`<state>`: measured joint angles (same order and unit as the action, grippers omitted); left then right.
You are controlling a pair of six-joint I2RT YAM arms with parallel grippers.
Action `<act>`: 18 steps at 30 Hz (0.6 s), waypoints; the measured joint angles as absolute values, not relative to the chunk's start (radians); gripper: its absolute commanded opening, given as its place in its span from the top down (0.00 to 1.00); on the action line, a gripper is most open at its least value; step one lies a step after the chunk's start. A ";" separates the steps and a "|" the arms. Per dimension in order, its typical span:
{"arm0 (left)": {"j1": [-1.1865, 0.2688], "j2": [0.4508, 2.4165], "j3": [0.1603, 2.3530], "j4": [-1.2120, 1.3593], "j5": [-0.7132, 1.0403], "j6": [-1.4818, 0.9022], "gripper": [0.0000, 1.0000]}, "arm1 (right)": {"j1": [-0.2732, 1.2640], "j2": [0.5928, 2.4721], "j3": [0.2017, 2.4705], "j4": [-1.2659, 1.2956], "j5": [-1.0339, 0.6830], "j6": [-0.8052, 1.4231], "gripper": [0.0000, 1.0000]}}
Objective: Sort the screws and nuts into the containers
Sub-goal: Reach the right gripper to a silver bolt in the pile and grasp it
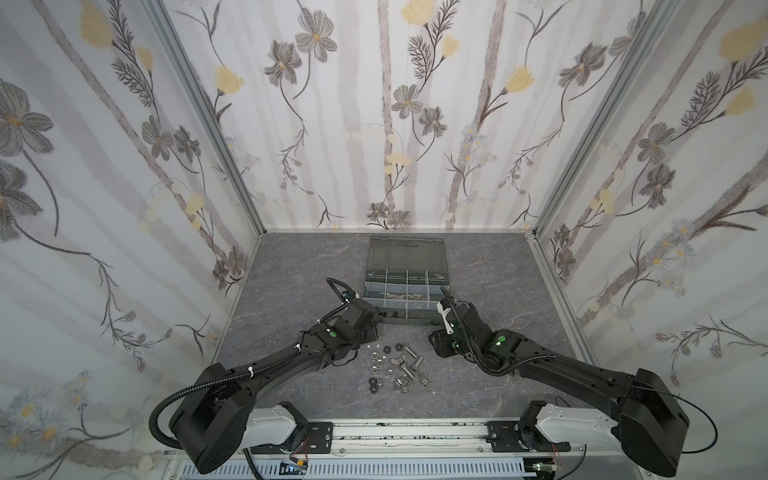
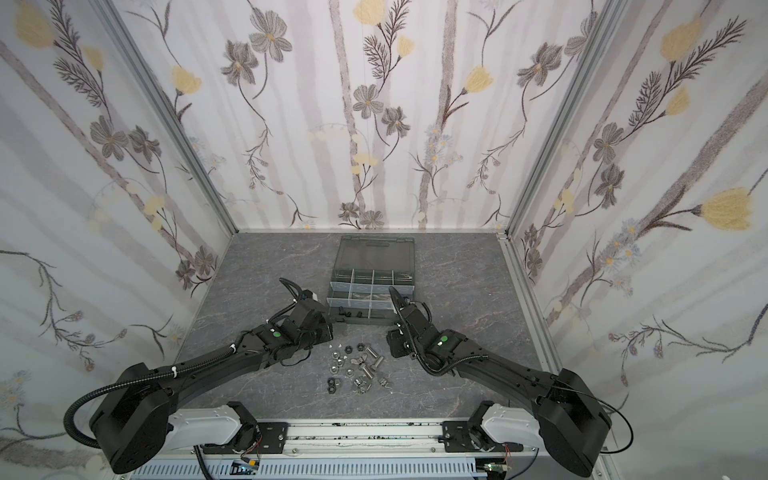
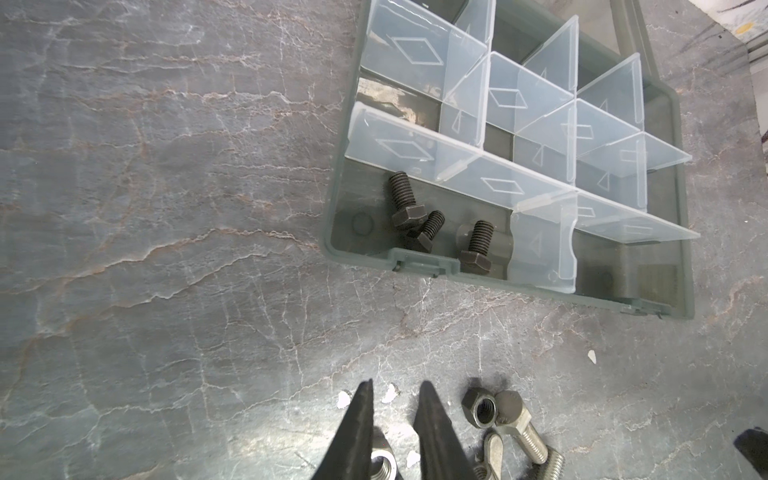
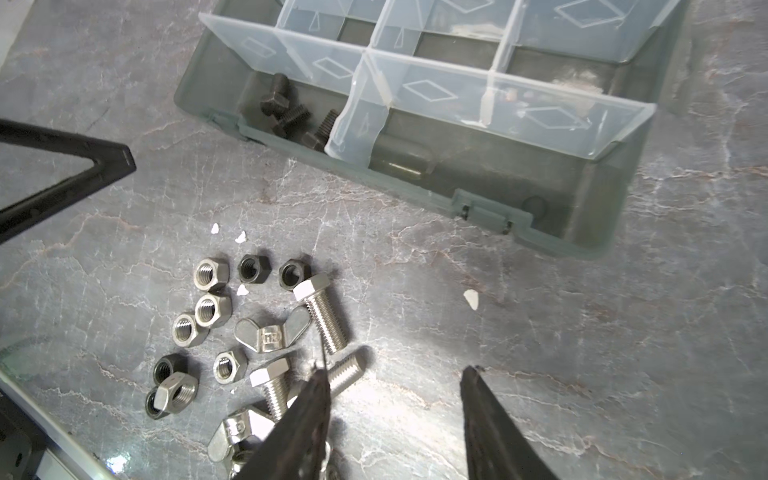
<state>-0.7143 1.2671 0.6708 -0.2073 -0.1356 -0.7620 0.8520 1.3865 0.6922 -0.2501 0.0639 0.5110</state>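
On the marbled desk (image 1: 291, 266) the organiser case (image 4: 415, 183) lies open. The right tool (image 4: 397, 374) gapes empty above the desk; the left tool (image 3: 397, 384) stands narrowly parted, gripping nothing. Sorting looks barely begun: three threaded black screws (image 3: 415, 216) share one front corner cell (image 3: 365, 237), while shiny silver bolts (image 4: 320, 316), black and silver hex nuts (image 4: 212, 309) and wing nuts (image 4: 270, 336) lie loose just before the case.

Nuts (image 4: 212, 274), bolts (image 4: 322, 318) before case (image 4: 490, 212); screws (image 4: 286, 112) inside.
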 measured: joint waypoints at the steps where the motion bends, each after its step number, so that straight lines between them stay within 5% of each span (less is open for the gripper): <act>1: -0.714 1.265 0.666 -0.206 -0.136 -0.764 0.77 | 0.866 1.407 0.703 -0.250 0.059 0.510 0.49; 18: -0.713 1.177 0.601 -0.200 -0.150 -0.789 0.76 | 0.961 1.581 0.801 -0.256 0.064 0.488 0.49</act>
<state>-0.7132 1.1774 0.6006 -0.2005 -0.1501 -0.7895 0.9611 1.5806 0.8009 -0.2558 0.0639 0.4881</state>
